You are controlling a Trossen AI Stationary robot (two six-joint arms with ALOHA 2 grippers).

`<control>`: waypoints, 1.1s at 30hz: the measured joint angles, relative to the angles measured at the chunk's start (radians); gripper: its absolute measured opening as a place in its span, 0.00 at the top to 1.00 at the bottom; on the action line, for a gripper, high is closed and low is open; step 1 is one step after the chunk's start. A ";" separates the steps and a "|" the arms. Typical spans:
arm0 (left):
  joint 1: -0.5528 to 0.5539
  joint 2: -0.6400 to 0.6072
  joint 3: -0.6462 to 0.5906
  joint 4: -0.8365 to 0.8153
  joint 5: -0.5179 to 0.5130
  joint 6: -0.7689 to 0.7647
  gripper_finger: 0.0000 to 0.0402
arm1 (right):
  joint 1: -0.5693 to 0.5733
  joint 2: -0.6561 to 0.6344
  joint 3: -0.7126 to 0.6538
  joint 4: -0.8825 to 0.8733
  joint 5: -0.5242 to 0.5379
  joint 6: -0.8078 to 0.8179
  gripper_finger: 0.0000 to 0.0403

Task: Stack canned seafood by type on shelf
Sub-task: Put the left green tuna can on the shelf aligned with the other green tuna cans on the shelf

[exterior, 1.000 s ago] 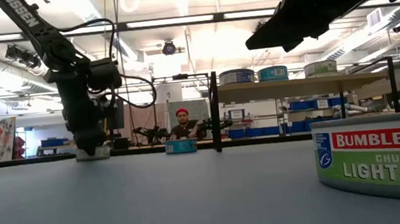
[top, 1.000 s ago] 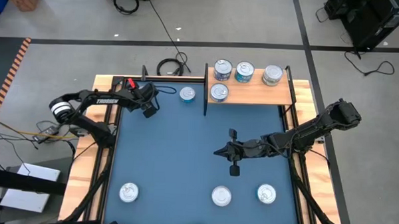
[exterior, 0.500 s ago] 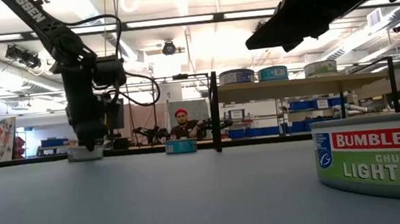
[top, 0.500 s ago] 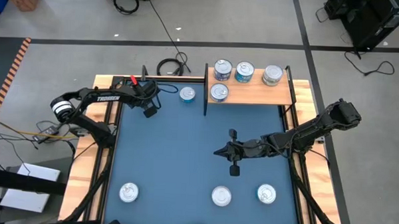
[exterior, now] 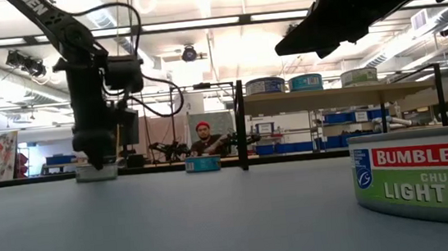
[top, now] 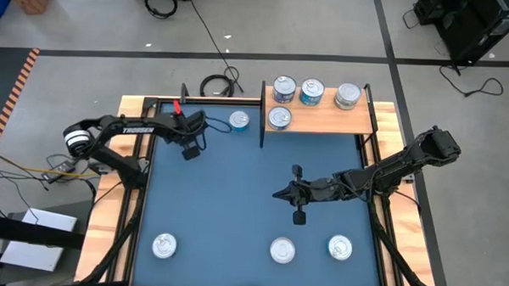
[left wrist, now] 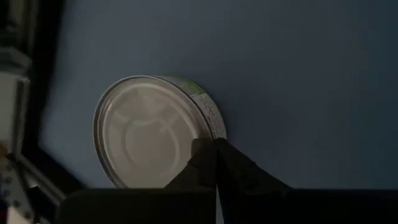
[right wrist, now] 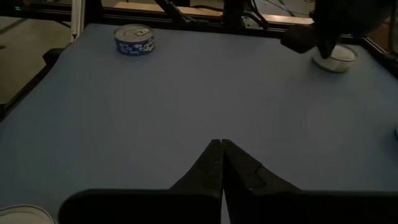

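Canned seafood is spread over the table: four tins (top: pixel 309 92) on the shelf (top: pixel 323 120) at the far edge, three along the near edge. The left gripper (top: pixel 189 151) hangs over a green-labelled tin (left wrist: pixel 155 130) near the far-left corner, fingers pressed together, empty. The right gripper (top: pixel 278 195), mid-table, is likewise closed, empty.

Blue mat (top: pixel 236 193), silver-topped tins (top: pixel 283 249)

2 arms over the mat, both grippers closed.
Left gripper (top: pixel 190 151) points down near the mat's far left corner, fingers (left wrist: pixel 211 163) pressed together. Right gripper (top: pixel 280 195) hangs mid-mat on a stretched arm, fingers (right wrist: pixel 219 163) together.
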 joint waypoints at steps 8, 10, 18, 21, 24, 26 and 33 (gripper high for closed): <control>-0.128 -0.117 -0.001 -0.073 0.069 -0.058 1.00 | 0.001 0.000 0.000 -0.009 0.000 0.000 0.97; -0.163 -0.153 -0.001 -0.084 0.089 -0.081 1.00 | 0.001 0.000 0.000 -0.013 0.000 0.000 0.97; -0.313 -0.258 0.000 -0.098 0.169 -0.163 1.00 | 0.001 0.000 0.000 -0.016 0.000 0.008 0.97; -0.374 -0.280 0.000 -0.093 0.176 -0.181 1.00 | 0.001 0.000 0.000 -0.017 0.000 0.008 0.97; -0.442 -0.283 0.000 -0.083 0.134 -0.206 1.00 | 0.001 0.000 0.000 -0.018 0.000 0.008 0.97; -0.486 -0.284 0.000 -0.049 0.126 -0.227 1.00 | 0.001 0.000 0.000 -0.021 0.000 0.008 0.97; -0.630 -0.273 0.001 0.126 0.159 -0.290 1.00 | 0.001 0.000 0.000 -0.022 -0.001 0.008 0.97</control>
